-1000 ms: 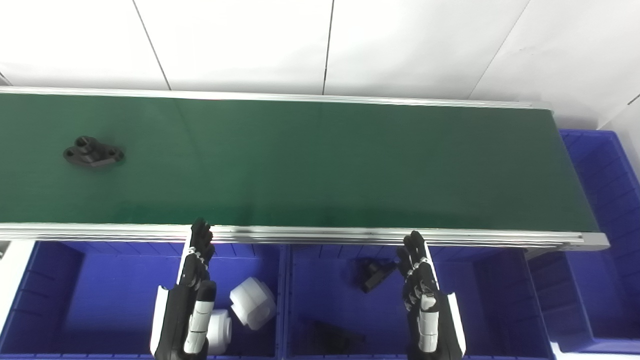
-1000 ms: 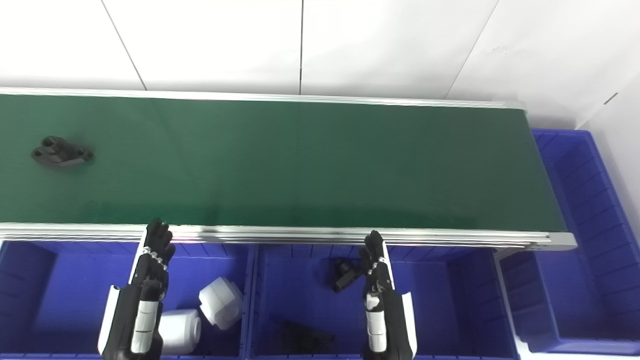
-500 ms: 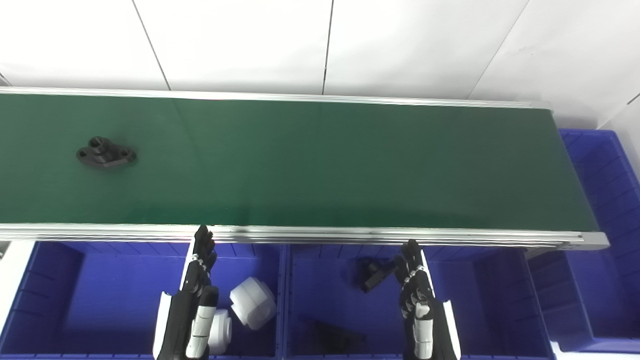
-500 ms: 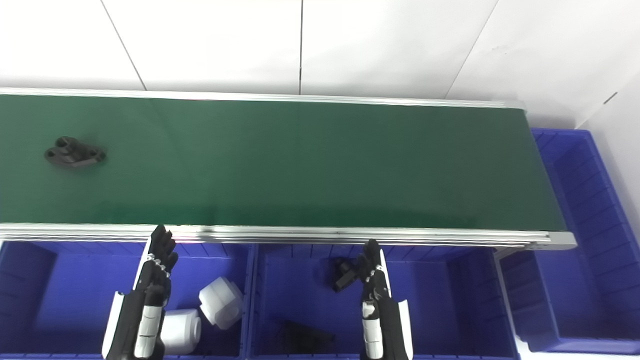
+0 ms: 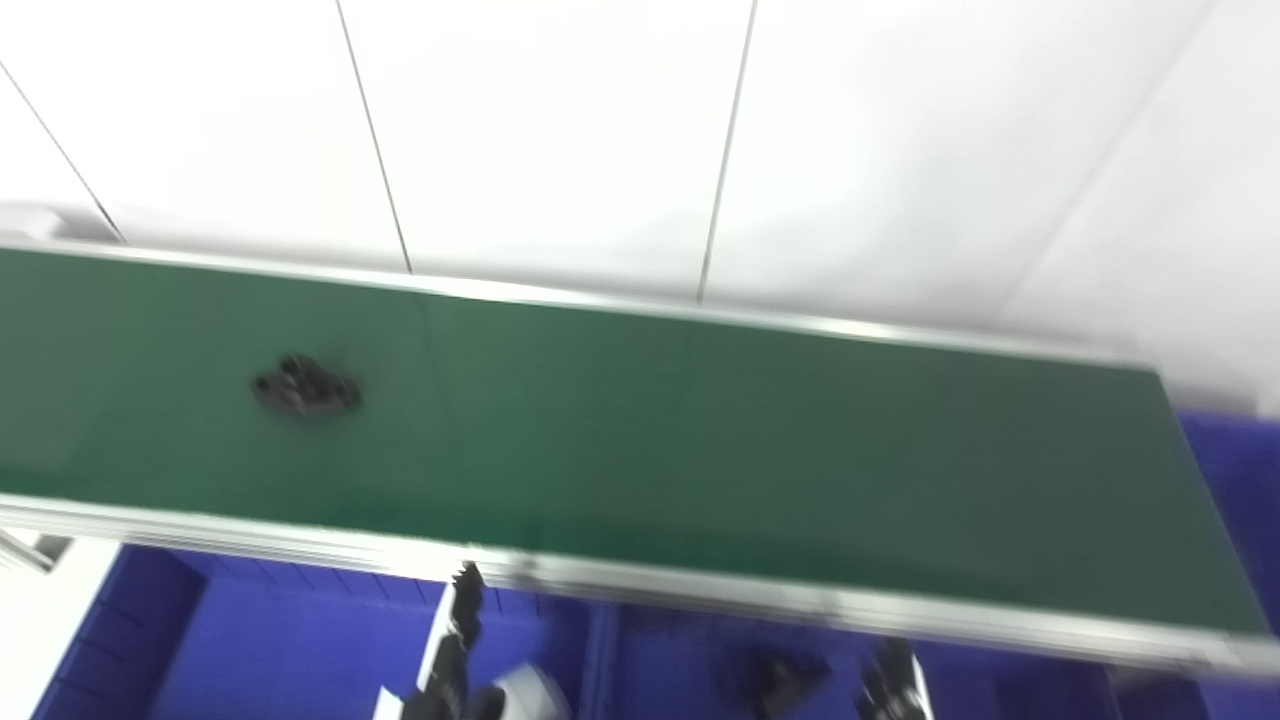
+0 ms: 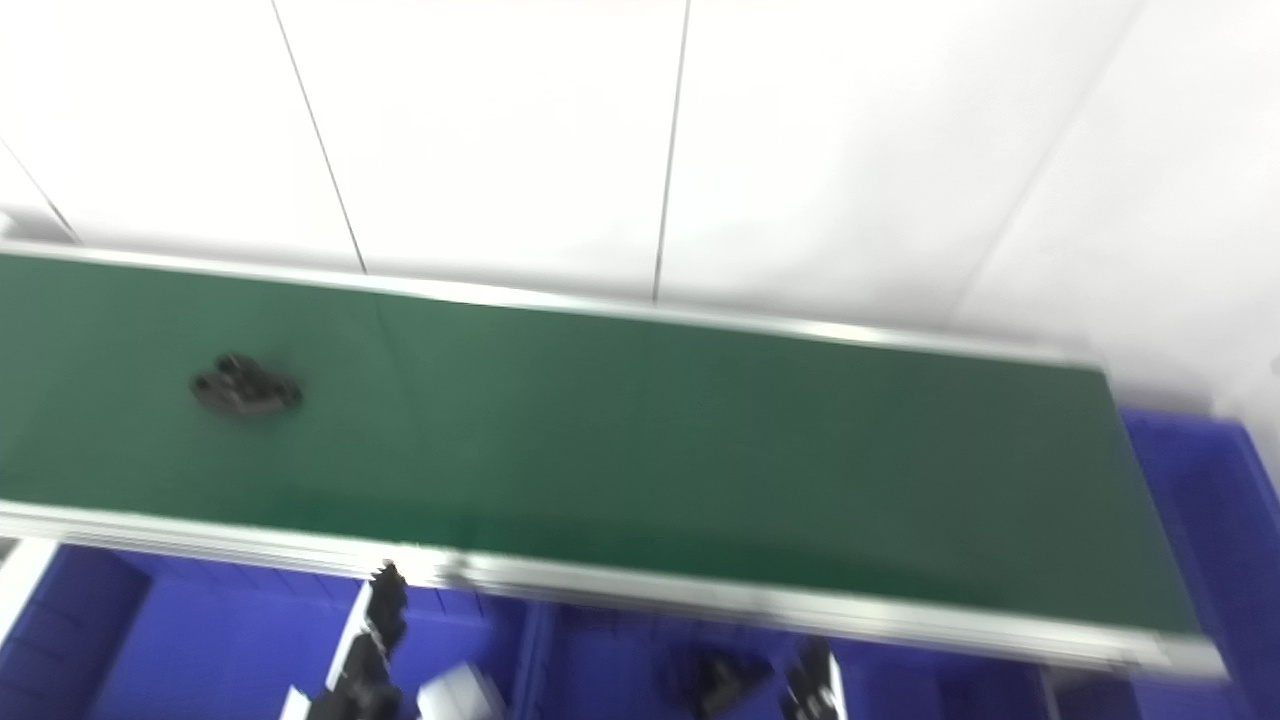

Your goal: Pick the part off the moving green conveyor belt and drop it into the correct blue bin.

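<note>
A black part [image 5: 305, 387] lay on the green conveyor belt [image 5: 700, 430], toward the belt's nine o'clock end and well apart from both hands. The frames were blurred and tilted. The left hand [image 5: 455, 650] reached up from the six o'clock edge, its fingertips just short of the belt's near metal rail [image 5: 640, 580], over a blue bin [image 5: 250, 640] that held a white part [image 5: 525, 690]. Only the fingertips of the right hand [image 5: 895, 680] showed at the bottom edge, beside a black part [image 5: 780, 675] lying in the neighbouring blue bin [image 6: 620, 660]. Whether either hand was spread or closed could not be told; neither touched the part on the belt. Another blue bin [image 6: 1225, 500] stood off the belt's three o'clock end.
</note>
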`<state>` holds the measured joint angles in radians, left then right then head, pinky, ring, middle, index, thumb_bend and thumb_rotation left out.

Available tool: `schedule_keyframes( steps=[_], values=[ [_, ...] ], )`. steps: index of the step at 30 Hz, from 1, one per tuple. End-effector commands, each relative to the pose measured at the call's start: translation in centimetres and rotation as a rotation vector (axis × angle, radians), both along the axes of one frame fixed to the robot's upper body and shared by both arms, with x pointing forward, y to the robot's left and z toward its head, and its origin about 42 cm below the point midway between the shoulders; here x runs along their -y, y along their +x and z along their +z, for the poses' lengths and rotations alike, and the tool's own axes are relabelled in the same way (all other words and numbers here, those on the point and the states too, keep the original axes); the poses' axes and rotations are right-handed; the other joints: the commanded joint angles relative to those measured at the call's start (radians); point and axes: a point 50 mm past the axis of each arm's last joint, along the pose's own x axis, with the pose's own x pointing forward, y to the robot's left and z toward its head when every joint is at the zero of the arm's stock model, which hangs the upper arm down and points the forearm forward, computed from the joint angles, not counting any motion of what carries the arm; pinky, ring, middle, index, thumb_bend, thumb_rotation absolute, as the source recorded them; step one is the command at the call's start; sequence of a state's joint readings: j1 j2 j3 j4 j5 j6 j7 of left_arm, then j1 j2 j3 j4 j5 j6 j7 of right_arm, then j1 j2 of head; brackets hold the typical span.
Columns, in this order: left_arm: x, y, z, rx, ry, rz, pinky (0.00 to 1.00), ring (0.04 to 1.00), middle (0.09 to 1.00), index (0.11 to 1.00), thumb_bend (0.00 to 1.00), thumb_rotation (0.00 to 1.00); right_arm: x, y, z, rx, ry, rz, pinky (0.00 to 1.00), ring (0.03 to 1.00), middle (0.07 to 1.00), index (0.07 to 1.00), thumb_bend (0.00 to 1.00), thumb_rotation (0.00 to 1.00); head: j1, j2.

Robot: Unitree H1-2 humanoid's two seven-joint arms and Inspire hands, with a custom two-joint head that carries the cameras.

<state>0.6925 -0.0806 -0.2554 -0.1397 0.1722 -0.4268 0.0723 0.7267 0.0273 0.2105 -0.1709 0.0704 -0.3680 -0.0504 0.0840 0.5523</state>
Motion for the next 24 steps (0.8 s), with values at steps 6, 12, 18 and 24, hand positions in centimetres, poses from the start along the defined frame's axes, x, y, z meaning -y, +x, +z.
schedule_keyframes(
  steps=[6,12,18,24],
  values=[
    [0.9,0.6,0.1,0.054,-0.005,0.012,1.00,1.000,1.000,1.000,0.66,0.92,0.7,0.5,-0.1,0.055,0.030,0.008,1.00,1.000,1.000,1.000,0.77,0.88,0.030,-0.022],
    [1.6,0.9,-0.3,0.056,0.004,0.004,1.00,0.981,1.000,1.000,0.65,0.93,1.4,0.6,-0.5,0.054,0.050,0.013,1.00,1.000,1.000,1.000,0.74,0.85,0.054,-0.025],
    [2.6,1.3,-0.4,0.060,-0.007,-0.001,1.00,0.978,1.000,1.000,0.68,0.94,2.5,1.0,-0.4,0.072,0.016,0.039,1.00,1.000,1.000,1.000,0.72,0.86,0.059,-0.009],
    [3.3,1.6,-0.2,0.065,-0.030,0.002,1.00,0.998,1.000,1.000,0.71,0.92,3.4,1.3,0.4,0.128,-0.095,0.082,1.00,1.000,1.000,1.000,0.73,0.92,0.048,0.003]
  ],
)
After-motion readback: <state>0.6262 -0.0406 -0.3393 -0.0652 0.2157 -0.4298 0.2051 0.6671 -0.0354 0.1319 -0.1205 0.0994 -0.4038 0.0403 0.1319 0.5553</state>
